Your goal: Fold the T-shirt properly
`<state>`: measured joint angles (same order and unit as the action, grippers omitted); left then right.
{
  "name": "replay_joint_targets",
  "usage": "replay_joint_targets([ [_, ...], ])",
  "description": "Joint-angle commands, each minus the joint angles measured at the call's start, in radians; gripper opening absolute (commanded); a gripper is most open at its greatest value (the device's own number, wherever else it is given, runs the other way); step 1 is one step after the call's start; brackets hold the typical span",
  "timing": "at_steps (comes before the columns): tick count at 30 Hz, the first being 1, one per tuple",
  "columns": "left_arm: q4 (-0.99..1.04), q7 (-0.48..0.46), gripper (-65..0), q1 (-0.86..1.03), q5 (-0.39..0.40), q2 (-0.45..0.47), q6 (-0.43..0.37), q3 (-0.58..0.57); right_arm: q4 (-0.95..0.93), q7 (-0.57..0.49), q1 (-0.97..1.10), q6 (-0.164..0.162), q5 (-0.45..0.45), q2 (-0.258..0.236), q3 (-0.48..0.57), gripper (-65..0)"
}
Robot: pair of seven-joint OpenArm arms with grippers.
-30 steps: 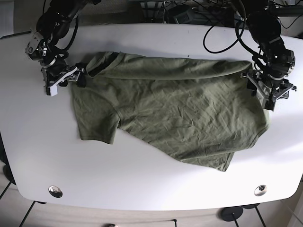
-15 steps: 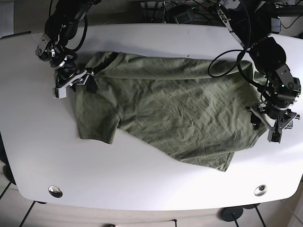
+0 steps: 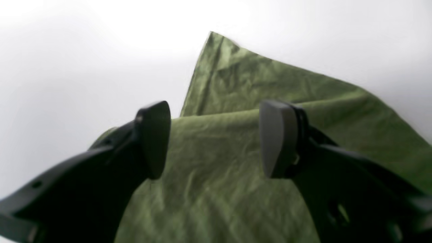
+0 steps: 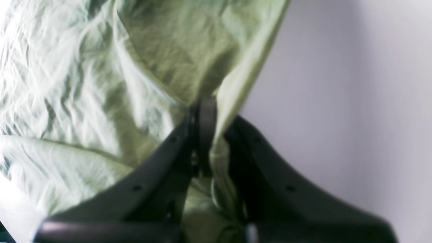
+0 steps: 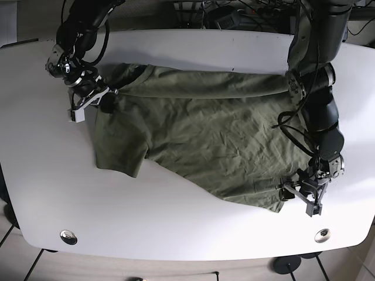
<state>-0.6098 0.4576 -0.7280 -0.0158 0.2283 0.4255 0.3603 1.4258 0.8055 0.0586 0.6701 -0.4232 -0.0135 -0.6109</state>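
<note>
1. While the shirt (image 5: 211, 140) lies spread across the middle of the white tabletop (image 5: 176, 228), with its far edge already rolled over into a long fold, the two arms sit at opposite ends of it.
2. Right gripper (image 4: 211, 135): its jaws are pressed together, pinching a fold of cloth at the shoulder end, beside the short sleeve (image 5: 120, 155). That grip looks firm and should be kept.
3. Left gripper (image 3: 214, 138): its jaws are spread, with nothing between them, hovering over the near hem corner (image 5: 280, 202). In the wrist view the cloth lies below the pads, and a second layer pokes out beyond.
4. To do this step well, I judge the left gripper should come down with one pad slipped under the hem edge and close on both layers, not just the top one.
5. Grab right at the corner, so the edge lifts straight.
6. Both ends should then lift and travel together, at one height, or the wrinkled middle will drag and skew the fold.
</note>
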Motion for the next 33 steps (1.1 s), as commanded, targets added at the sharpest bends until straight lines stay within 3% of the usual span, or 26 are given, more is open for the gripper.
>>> replay_joint_targets([
  [1,0.092,-0.102,-25.7,-0.072,0.01,0.03,-0.004,-0.019,0.011,0.008,-0.006,0.0,0.007,-0.007,-0.001,-62.3],
  [6,0.205,-0.239,-9.6,-0.106,0.01,0.032,-0.159,-0.054,0.01,0.008,-0.006,0.003,0.007,-0.007,-0.001,-62.3],
  [14,0.239,-0.277,-8.9,-0.015,0.009,0.078,-0.169,-0.054,0.01,0.008,-0.006,0.004,0.007,-0.007,0.001,-62.3],
  [20,0.238,-0.273,-10.1,0.078,0.014,0.095,-0.116,-0.054,0.008,0.007,-0.007,0.006,0.011,-0.01,0.001,-62.1],
  [24,0.195,-0.187,-32.2,0.155,0.018,0.095,-0.057,-0.048,0.008,0.007,-0.009,0.006,0.011,-0.01,0.004,-62.1],
  [27,-0.052,-0.023,-50.7,0.308,0.021,0.093,0.065,0.056,0.014,0.008,-0.007,0.006,0.013,-0.012,0.004,-62.1],
  [29,-0.315,0.086,-56.2,0.457,0.017,0.043,0.155,0.127,0.01,0.008,-0.004,0.006,0.013,-0.012,0.004,-62.1],
  [33,-0.628,0.185,-60.0,0.661,0.018,0.016,0.177,0.131,0.014,0.008,0.007,0.006,0.013,-0.012,0.004,-62.1],
])
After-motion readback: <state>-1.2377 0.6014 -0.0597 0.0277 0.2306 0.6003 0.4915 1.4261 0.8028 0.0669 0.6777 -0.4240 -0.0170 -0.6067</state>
